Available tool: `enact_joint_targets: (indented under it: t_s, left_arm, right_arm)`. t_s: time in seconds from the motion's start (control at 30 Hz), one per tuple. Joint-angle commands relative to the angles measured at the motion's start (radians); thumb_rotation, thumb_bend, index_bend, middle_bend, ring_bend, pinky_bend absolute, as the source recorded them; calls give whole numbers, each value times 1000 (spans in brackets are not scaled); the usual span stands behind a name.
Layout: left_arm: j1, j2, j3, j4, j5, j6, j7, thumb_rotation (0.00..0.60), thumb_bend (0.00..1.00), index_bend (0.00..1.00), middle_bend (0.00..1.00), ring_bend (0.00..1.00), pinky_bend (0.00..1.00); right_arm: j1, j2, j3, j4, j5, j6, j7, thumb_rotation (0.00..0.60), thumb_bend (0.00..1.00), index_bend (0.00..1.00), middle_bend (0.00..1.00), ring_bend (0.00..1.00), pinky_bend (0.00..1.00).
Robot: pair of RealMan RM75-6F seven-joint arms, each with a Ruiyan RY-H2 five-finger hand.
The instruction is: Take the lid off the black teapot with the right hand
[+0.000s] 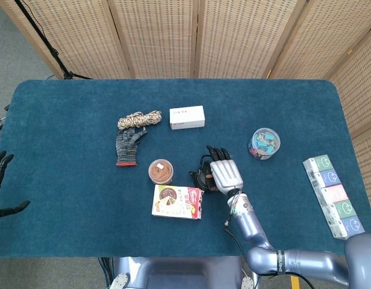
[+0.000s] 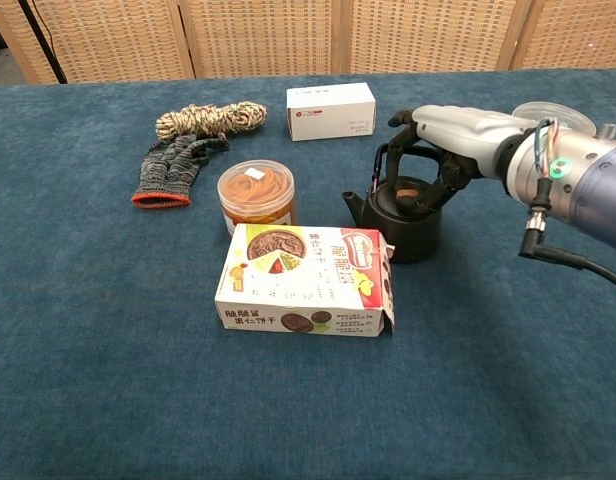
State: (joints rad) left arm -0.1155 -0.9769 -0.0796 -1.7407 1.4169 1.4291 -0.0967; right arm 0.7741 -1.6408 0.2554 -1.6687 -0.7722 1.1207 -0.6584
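The black teapot (image 2: 403, 225) stands mid-table just behind the right end of a biscuit box; the head view shows the teapot (image 1: 202, 175) partly under my hand. Its lid (image 2: 408, 190), with a brown knob, sits on the pot. My right hand (image 2: 443, 140) hangs low over the pot, palm down. Its dark fingers (image 2: 390, 152) curve down by the upright handle, and the thumb reaches toward the lid's right edge. The knob shows bare, with nothing pinching it. My left hand (image 1: 1, 180) rests at the table's far left edge with its fingers apart and nothing in them.
A biscuit box (image 2: 303, 280) lies right in front of the teapot, and an orange-filled jar (image 2: 256, 195) stands to its left. Behind are a white box (image 2: 331, 110), a rope bundle (image 2: 210, 118) and a glove (image 2: 173, 165). A tub of clips (image 1: 264, 142) and a row of packs (image 1: 333, 195) sit at the right.
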Motion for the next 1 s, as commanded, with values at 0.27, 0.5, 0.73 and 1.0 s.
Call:
enact_joint_targets:
  t_s: [0.27,0.5,0.73,1.0]
  left_arm:
    - [-1,1,-1,2,-3,-3,-5,600,0,0,0,0,0]
    - [-2,-1,-1,0,-2,-4,2,600,0,0,0,0,0]
    - [0,-1,-1,0,-3,0,1,600,0,0,0,0,0]
    - [-1,0,-2,2,-3,-2,-3,600,0,0,0,0,0]
  right_arm:
    - [7,-7,-6,26,22,-4,15,600,439,457,0,0,0]
    - [9,-5,-9,23,18,-5,32,600,439,486,0,0,0]
    - [16,-12,-13,40,33,-5,29,600,446,537,0,0,0]
    - [13,-7,-17,33,18,7,40,600,458,571,0,0,0]
